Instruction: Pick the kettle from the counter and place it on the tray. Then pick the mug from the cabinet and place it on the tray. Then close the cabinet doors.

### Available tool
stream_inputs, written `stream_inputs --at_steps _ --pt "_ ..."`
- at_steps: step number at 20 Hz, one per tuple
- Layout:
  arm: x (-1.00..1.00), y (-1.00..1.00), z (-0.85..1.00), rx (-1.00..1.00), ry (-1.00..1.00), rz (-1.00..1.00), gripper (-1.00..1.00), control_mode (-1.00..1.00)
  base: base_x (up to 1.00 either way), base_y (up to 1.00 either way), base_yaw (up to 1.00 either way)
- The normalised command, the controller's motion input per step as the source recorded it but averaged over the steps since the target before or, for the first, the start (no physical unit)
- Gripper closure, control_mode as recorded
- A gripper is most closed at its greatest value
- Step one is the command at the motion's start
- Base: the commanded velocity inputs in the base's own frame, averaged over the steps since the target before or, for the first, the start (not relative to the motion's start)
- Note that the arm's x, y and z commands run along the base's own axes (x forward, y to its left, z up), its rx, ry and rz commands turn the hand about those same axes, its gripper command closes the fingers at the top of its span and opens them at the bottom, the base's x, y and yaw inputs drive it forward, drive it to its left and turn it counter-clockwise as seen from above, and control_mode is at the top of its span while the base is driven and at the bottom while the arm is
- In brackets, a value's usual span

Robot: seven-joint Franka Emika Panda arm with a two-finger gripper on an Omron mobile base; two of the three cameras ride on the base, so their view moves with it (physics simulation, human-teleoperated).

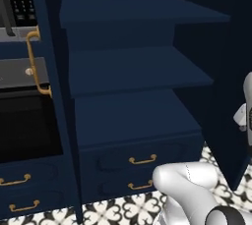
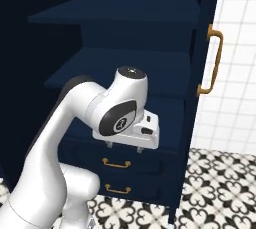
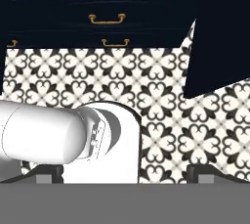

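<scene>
The cabinet (image 1: 138, 71) stands open in front of me, its dark navy shelves (image 2: 125, 63) bare where I see them. Its left door (image 1: 51, 96) is swung out, with a gold bar handle (image 1: 34, 62). The right door (image 1: 224, 81) is also swung out, and its gold handle (image 2: 212, 63) shows in the right base view. My gripper (image 2: 123, 147) hangs in front of the lower shelf, pointing down at the floor. Its fingertips (image 3: 49, 171) stand wide apart, open, with nothing between them. The kettle, mug, tray and counter are out of view.
A black oven (image 1: 24, 121) and microwave (image 1: 17, 0) sit left of the cabinet. Gold-handled drawers (image 1: 142, 160) lie below the shelves. The floor (image 3: 146, 86) is black-and-white patterned tile. A white tiled wall (image 2: 235, 73) stands right of the right door.
</scene>
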Motion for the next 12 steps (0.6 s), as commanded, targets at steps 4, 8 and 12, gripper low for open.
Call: stream_inputs --at_steps 4,8,12 --pt "0.00 0.00 0.00 0.00 0.00 0.00 -1.00 1.00 -0.26 0.15 -0.12" --pt "0.00 0.00 0.00 0.00 0.00 0.00 -1.00 1.00 -0.26 0.23 -0.03" --pt "0.00 0.00 0.00 0.00 0.00 0.00 -1.00 1.00 -0.28 0.20 0.00"
